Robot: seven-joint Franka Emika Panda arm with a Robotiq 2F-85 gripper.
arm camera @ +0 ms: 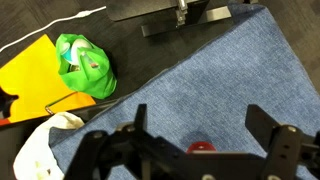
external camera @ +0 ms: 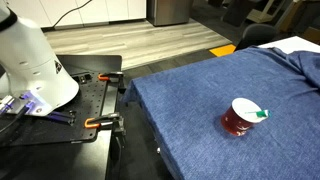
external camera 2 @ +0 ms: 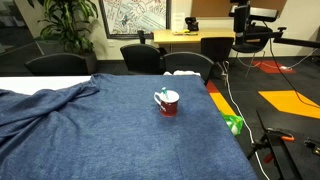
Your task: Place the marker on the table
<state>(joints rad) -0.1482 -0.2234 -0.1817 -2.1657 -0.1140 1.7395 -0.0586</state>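
The marker [external camera: 256,112], thin and white with a green cap, lies across the rim of a dark red cup [external camera: 238,124] with a white inside. The cup stands on the blue cloth table [external camera: 190,95]. Both exterior views show them: marker [external camera 2: 163,96], cup [external camera 2: 169,106], table [external camera 2: 100,125]. In the wrist view my gripper [arm camera: 200,118] is open and empty, high above the table [arm camera: 225,75]. Only a red sliver of the cup [arm camera: 203,147] shows between its fingers at the bottom edge. The marker is hidden there. The gripper is out of view in exterior view 1 but shows at the upper right in exterior view 2.
A black bench with orange clamps [external camera: 95,108] carries the white robot base [external camera: 35,60] beside the table. A green bag [arm camera: 85,65] and a yellow floor patch [arm camera: 35,70] lie off the table edge. Office chairs [external camera 2: 140,57] stand behind. White cloth [external camera 2: 40,85] lies at a table end.
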